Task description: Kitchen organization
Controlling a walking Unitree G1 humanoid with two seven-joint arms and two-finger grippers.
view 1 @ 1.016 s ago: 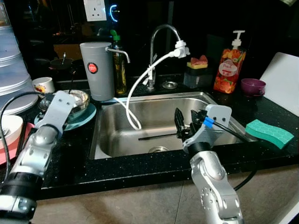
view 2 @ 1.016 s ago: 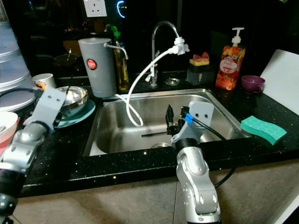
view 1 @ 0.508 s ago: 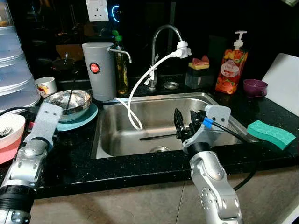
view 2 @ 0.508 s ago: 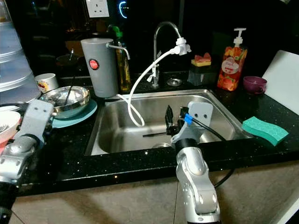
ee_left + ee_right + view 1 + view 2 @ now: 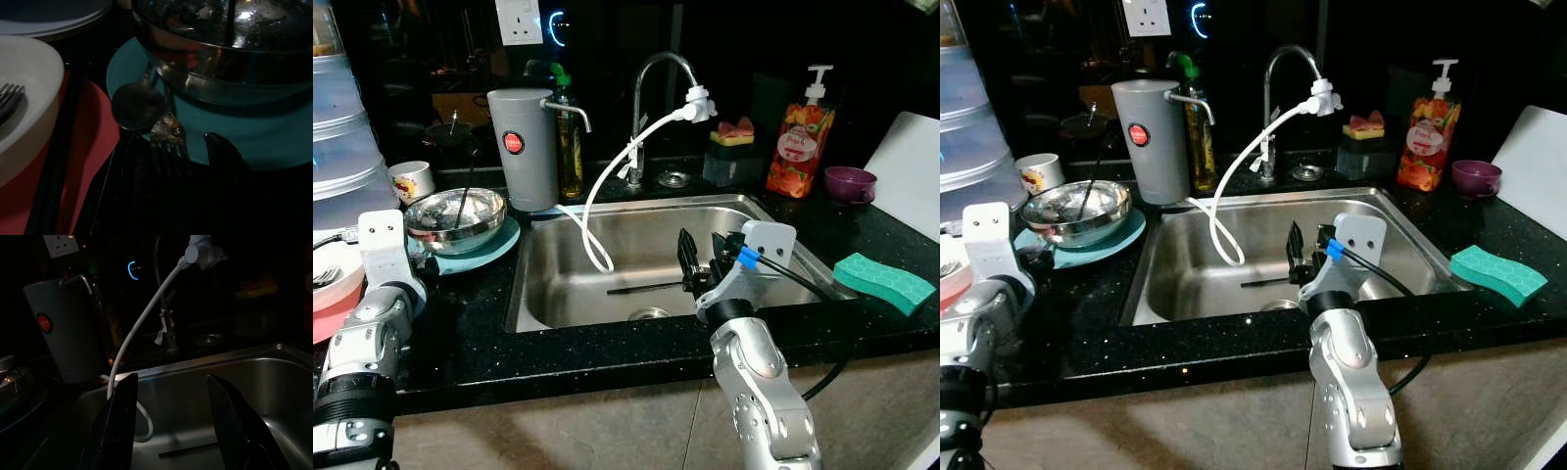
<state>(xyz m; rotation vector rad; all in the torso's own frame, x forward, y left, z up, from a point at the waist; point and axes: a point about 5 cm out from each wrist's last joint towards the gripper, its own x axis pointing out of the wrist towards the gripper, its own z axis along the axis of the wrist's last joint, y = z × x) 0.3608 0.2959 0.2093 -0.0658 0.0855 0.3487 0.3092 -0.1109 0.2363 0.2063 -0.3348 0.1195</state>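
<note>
A steel bowl [image 5: 455, 217] with a utensil standing in it sits on a teal plate [image 5: 496, 249] left of the sink [image 5: 646, 235]. In the left wrist view a spoon [image 5: 137, 105] and a fork [image 5: 169, 132] lie on the plate's near rim, just ahead of my left gripper [image 5: 168, 164], which is open and holds nothing. A white bowl [image 5: 24, 112] holding another fork rests on a red mat [image 5: 95, 142] beside it. My right gripper [image 5: 701, 257] hangs open over the sink's front edge. A thin dark utensil [image 5: 641, 288] lies on the sink floor.
A grey jug [image 5: 521, 147], an oil bottle [image 5: 568, 147] and a tap [image 5: 651, 98] with a white hose stand behind the sink. A soap bottle [image 5: 800, 132], purple bowl [image 5: 851, 183], green sponge [image 5: 883, 281] and white board [image 5: 906, 171] are at the right. A mug [image 5: 409, 179] and stacked clear tubs [image 5: 337, 147] are at far left.
My left arm has drawn back from over the steel bowl toward me and to the left, uncovering the bowl. The right arm has stayed put. The view shifted slightly.
</note>
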